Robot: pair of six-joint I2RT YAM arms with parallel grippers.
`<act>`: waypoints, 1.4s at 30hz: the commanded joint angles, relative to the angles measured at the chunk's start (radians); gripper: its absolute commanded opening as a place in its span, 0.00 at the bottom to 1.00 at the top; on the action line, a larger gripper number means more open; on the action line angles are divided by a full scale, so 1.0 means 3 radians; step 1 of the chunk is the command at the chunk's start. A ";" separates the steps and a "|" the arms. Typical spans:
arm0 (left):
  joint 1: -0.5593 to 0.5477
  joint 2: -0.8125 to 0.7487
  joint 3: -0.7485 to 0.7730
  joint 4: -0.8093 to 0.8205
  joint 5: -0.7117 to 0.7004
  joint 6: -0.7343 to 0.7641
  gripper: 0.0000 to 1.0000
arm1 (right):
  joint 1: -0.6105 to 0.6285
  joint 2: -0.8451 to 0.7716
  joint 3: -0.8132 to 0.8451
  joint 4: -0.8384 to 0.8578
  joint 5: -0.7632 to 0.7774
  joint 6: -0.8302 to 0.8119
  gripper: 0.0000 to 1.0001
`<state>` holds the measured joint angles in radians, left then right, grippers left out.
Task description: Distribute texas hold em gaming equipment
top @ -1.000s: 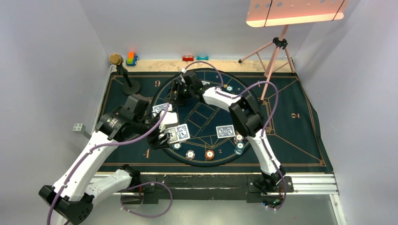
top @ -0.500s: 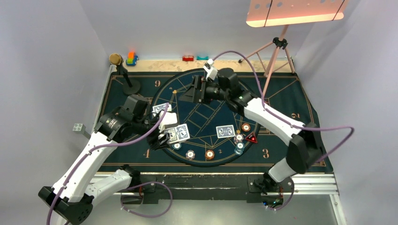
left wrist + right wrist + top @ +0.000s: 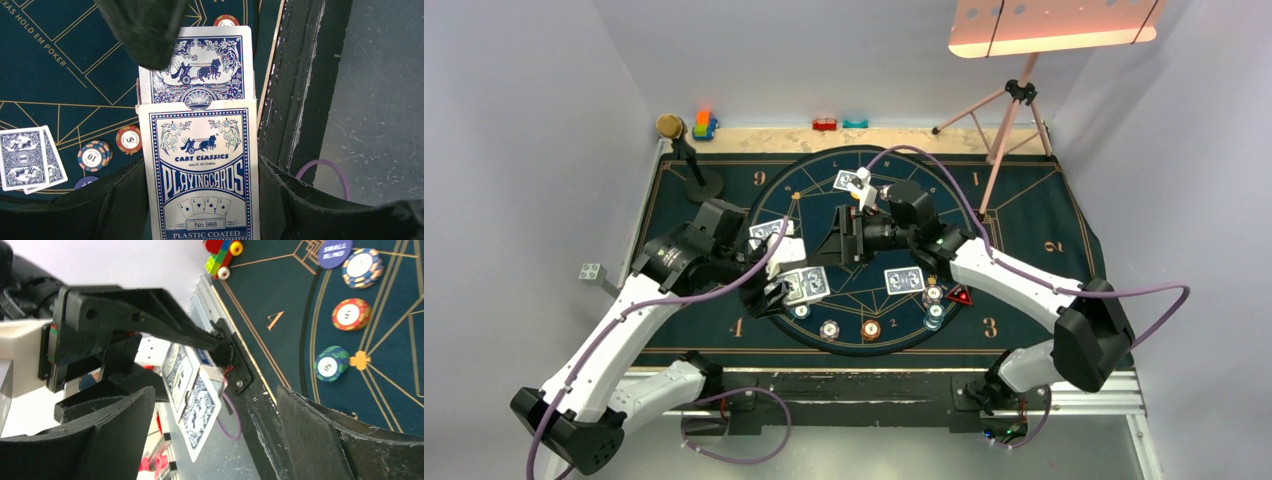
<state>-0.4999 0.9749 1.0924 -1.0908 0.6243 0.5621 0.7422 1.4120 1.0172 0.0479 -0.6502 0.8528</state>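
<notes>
boxed deck (image 3: 202, 172), cards (image 3: 205, 65) poking out, between left fingers (image 3: 100, 210); blue-backed card pairs (image 3: 904, 280) face down, striped chips (image 3: 871, 329) nearby.

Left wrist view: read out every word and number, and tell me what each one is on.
"CART CLASSICS": card box
"MADE IN CHINA": box
"PLAYINGCARDS": box
"No.988": box
"PLASTIC COATED": box
"HOLD EM POKER": mat, first word cut off
"10": orange-striped chip
"5": orange-brown chip

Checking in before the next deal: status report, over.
Left gripper shut on card box, cards poking out. Right gripper open, empty, facing it. Nothing between them.
</notes>
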 commanded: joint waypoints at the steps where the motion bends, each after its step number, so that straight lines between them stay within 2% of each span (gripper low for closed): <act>1: 0.0010 0.0021 0.0171 0.0143 0.0136 -0.0017 0.00 | 0.0105 -0.0112 -0.0108 0.0413 -0.0266 0.0105 0.96; 5: 0.0010 0.0033 0.0194 0.0144 0.0139 -0.0020 0.00 | 0.0134 -0.0080 -0.0265 0.0658 -0.0293 0.0234 0.94; 14: 0.0010 0.0009 0.0204 0.0129 0.0156 -0.0025 0.00 | 0.0131 -0.0035 -0.0365 0.0709 -0.0323 0.0321 0.67; 19: 0.0011 -0.0005 0.0209 0.0108 0.0154 -0.0023 0.00 | 0.0123 -0.0047 -0.0353 0.0630 -0.0289 0.0300 0.48; 25: 0.0010 -0.0034 0.0214 0.0086 0.0152 -0.0023 0.00 | 0.0063 -0.0093 -0.0342 0.0447 -0.0268 0.0213 0.41; 36: 0.0010 -0.0058 0.0230 0.0077 0.0174 -0.0028 0.00 | -0.0188 -0.0300 -0.0389 0.0172 -0.0251 0.0082 0.38; 39: 0.0010 -0.0062 0.0231 0.0075 0.0168 -0.0028 0.00 | -0.0216 -0.0320 -0.0408 0.0191 -0.0265 0.0092 0.31; 42: 0.0010 -0.0060 0.0227 0.0076 0.0159 -0.0028 0.00 | -0.0262 -0.0361 -0.0417 0.0214 -0.0299 0.0135 0.17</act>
<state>-0.4999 0.9741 1.1095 -1.0859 0.6285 0.5606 0.6788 1.3407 0.9062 0.1154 -0.7258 0.8997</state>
